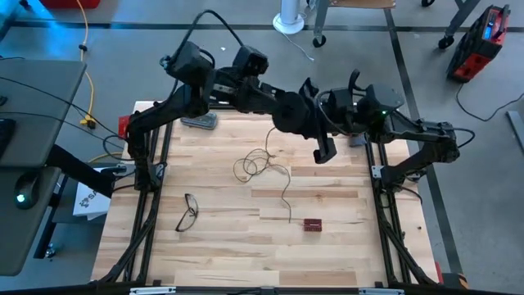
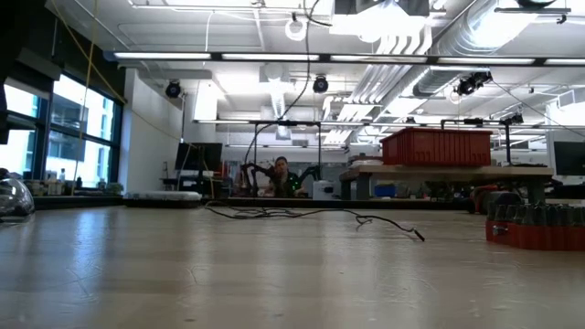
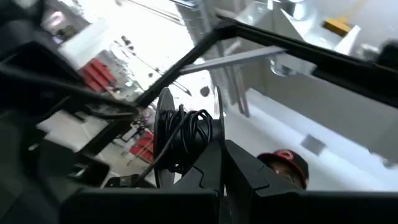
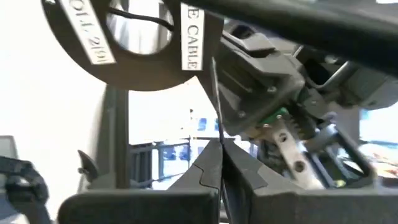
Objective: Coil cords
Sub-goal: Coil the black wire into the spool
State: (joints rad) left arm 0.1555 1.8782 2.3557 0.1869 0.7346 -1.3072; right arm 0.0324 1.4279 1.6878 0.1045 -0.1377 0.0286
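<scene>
Left gripper (image 3: 221, 168) clamped on reel (image 3: 183, 146) | right gripper (image 4: 219, 165) pinching wire (image 4: 215, 99) | table (image 1: 344, 246) front half mostly bare

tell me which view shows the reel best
The left wrist view: the reel sits close, edge-on, with dark wire wound round it, just past the left gripper. The right wrist view shows only its labelled face, cropped. In the high view it is just a black disc between the grippers; the low view shows only loose wire on the table.

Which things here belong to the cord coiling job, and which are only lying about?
For the job:
- thin dark wire, loose on the table
- black reel, at the shut left gripper
- right gripper, shut on the wire

Lying about:
- eyeglasses
- small red block
</scene>
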